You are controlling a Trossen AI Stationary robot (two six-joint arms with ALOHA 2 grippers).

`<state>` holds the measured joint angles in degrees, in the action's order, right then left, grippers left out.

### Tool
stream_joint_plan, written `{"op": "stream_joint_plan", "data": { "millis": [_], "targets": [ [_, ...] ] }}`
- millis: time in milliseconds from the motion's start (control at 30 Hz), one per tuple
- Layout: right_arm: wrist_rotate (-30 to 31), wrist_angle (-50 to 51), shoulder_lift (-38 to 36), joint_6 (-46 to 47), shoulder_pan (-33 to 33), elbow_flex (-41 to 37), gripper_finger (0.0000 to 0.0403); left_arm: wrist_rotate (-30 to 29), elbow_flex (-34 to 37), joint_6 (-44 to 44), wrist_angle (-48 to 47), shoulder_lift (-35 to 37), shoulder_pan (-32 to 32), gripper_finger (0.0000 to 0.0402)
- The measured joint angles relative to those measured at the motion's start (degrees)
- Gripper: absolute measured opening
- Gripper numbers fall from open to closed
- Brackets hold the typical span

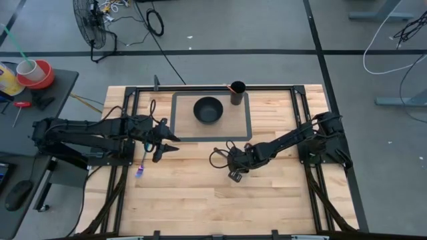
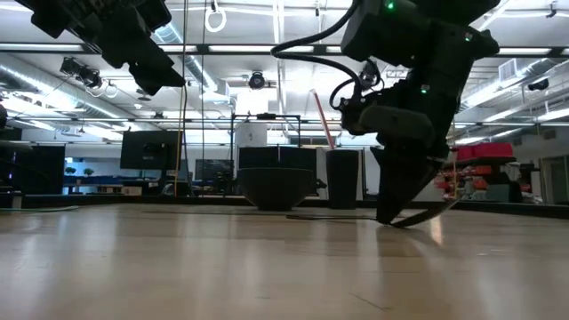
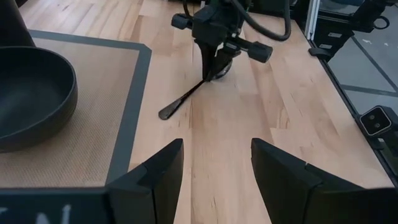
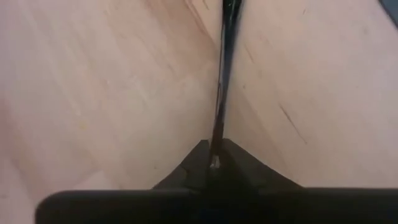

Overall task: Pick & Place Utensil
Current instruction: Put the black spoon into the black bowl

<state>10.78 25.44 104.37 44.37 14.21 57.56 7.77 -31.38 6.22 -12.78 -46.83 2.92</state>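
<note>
The utensil (image 3: pixel 186 99), a dark slim-handled piece, lies slanted on the bare bench (image 1: pixel 267 200) just outside the mat (image 1: pixel 245 130), one end on the wood, the other raised. The right claw (image 3: pixel 214 70) stands partway along the utensil, pressed together on the handle; the right wrist view shows the shaft (image 4: pixel 219 106) running out from between the closed tips. Judgement: the grasp sits partway along, so the lift should be straight and slow to prevent the piece swinging or slipping. Bowl (image 1: pixel 208 110) and cup (image 1: pixel 237 93) stand on the mat beyond. The left claw (image 1: pixel 167 141) waits spread above the mat's left edge, well apart from the utensil.
</note>
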Motion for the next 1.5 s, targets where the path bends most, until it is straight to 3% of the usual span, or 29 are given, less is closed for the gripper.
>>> {"op": "stream_joint_plan", "data": {
  "millis": [200,300,433,900,1133,1267,1500],
  "targets": [
    [0.54,-2.41,0.10,-1.62,0.00,-0.19,0.0087,0.00,0.00,-0.16,-0.03,-0.01,-0.01,0.0194],
    [4.50,-2.99,0.23,-1.82,-0.07,-0.19,0.0092,0.00,0.00,-0.87,-0.04,0.00,0.00,0.0194],
    [7.28,-4.09,0.43,-3.92,-0.25,-0.19,0.0085,0.00,0.00,-0.92,0.00,-0.01,-0.01,0.0194],
    [6.46,-6.64,4.51,-9.29,-1.04,0.13,0.0048,-0.52,0.00,-2.99,1.27,0.00,0.00,0.0194],
    [7.87,-8.85,4.34,-9.22,-0.97,-0.10,0.0010,-0.63,0.03,-6.97,7.34,0.00,0.00,0.0194],
    [9.53,-10.43,3.08,-8.84,-1.07,-0.23,0.0012,-0.69,4.43,-8.46,13.75,0.65,0.22,0.0194],
    [19.94,-14.65,-2.05,-9.46,-1.75,-0.30,0.0012,-1.42,11.81,-6.29,31.14,1.61,5.94,0.0194]
  ]
}}
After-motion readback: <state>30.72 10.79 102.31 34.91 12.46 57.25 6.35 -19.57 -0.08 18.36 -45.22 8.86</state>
